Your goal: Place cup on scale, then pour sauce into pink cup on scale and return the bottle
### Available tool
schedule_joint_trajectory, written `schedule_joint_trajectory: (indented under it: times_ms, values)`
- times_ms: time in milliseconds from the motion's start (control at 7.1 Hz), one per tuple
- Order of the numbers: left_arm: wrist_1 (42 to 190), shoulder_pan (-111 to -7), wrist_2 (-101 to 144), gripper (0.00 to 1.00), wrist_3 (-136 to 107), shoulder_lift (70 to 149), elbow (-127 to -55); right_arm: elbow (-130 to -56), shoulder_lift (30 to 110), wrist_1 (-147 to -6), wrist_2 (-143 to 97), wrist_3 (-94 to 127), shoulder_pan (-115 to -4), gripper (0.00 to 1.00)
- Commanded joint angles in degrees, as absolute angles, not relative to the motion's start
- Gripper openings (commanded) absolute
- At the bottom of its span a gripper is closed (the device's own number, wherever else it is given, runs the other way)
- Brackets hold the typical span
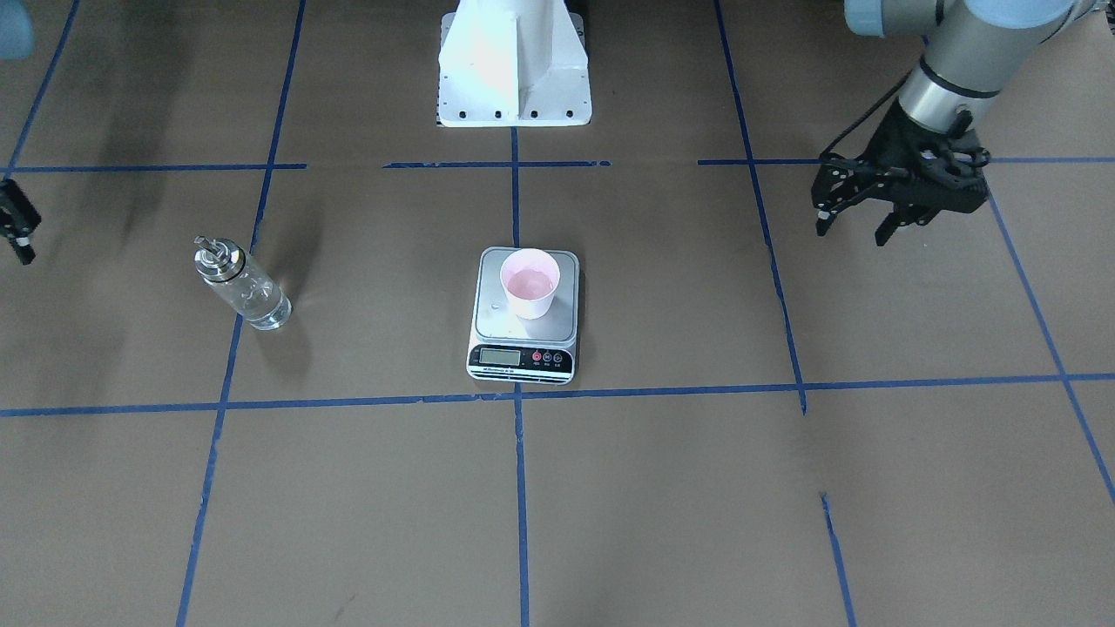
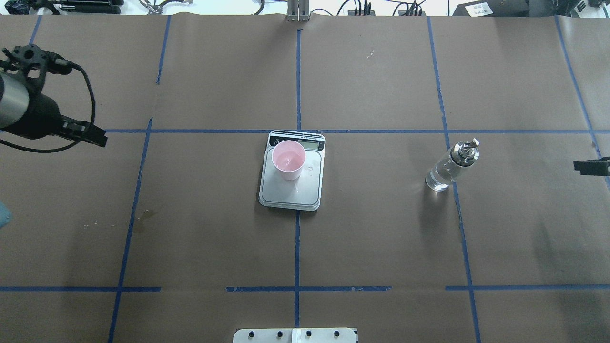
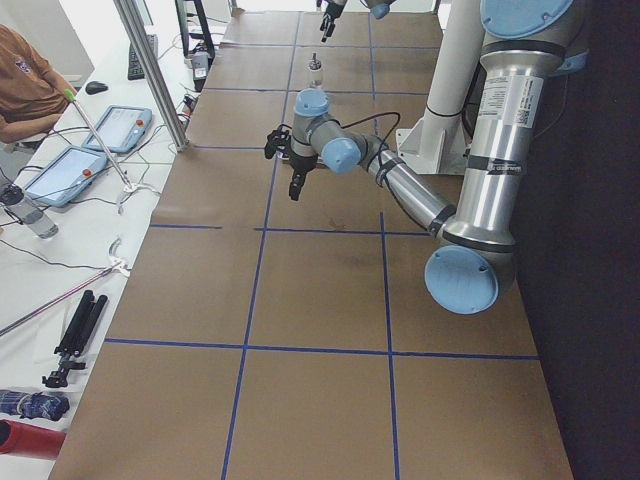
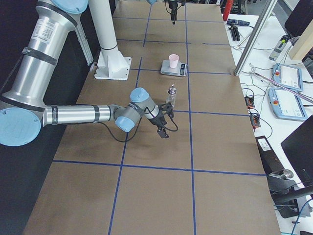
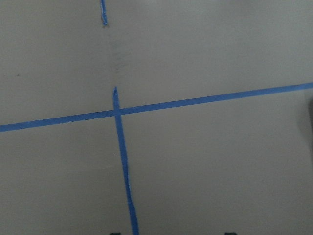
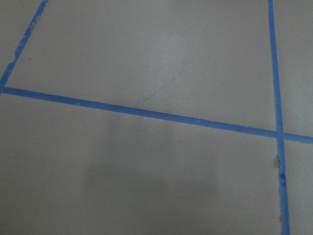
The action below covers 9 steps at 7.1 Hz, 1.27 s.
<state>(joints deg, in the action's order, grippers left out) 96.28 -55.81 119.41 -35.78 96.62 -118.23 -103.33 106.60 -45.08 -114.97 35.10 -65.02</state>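
The pink cup point(image 1: 530, 283) stands on the scale point(image 1: 492, 326) at the table's middle, with a little liquid glinting inside; both also show in the overhead view, cup point(image 2: 288, 159) and scale point(image 2: 312, 190). The glass bottle point(image 1: 242, 286) point(image 2: 449, 166) stands upright on the table, clear liquid inside, free of both grippers. My left gripper point(image 1: 852, 230) is open and empty, far to the scale's side. My right gripper point(image 1: 19, 233) point(image 4: 167, 131) shows partly at the view's edge beyond the bottle, fingers apart and empty.
The robot's white base point(image 1: 514, 65) stands behind the scale. Blue tape lines grid the brown paper table point(image 1: 662, 488). Both wrist views show only paper and tape. Operators' tablets and cables lie on a side bench point(image 4: 286, 83).
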Motion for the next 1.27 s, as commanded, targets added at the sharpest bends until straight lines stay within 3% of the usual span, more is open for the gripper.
schedule_joint_trajectory:
  times_ms: [0, 141, 282, 563, 704, 1127]
  values:
    - [96.0, -66.5, 125.2, 0.77, -19.7, 94.3, -115.4, -94.6, 95.2, -65.0, -130.5, 11.7, -82.0, 1.00]
    - [95.8, -71.3, 125.6, 0.80, -11.4, 92.3, -113.7, -94.6, 89.1, -78.6, -130.0, 1.9, -85.7, 1.00]
    - [94.8, -79.8, 125.9, 1.00, -3.0, 92.6, -108.4, -94.6, 83.3, -91.0, -129.3, -7.5, -88.9, 1.00]
    - [91.9, -88.8, 132.8, 1.00, 9.9, 98.1, -92.5, -94.4, 82.0, -98.7, -130.3, -14.8, -92.0, 1.00]
    - [87.1, -89.5, 136.5, 1.00, 10.1, 100.8, -88.0, -94.2, 82.8, -100.4, -133.0, -14.8, -92.0, 1.00]
    - [81.3, -88.9, 135.5, 1.00, 10.2, 99.8, -89.3, -94.8, 85.1, -99.8, -135.0, -14.3, -91.9, 1.00]
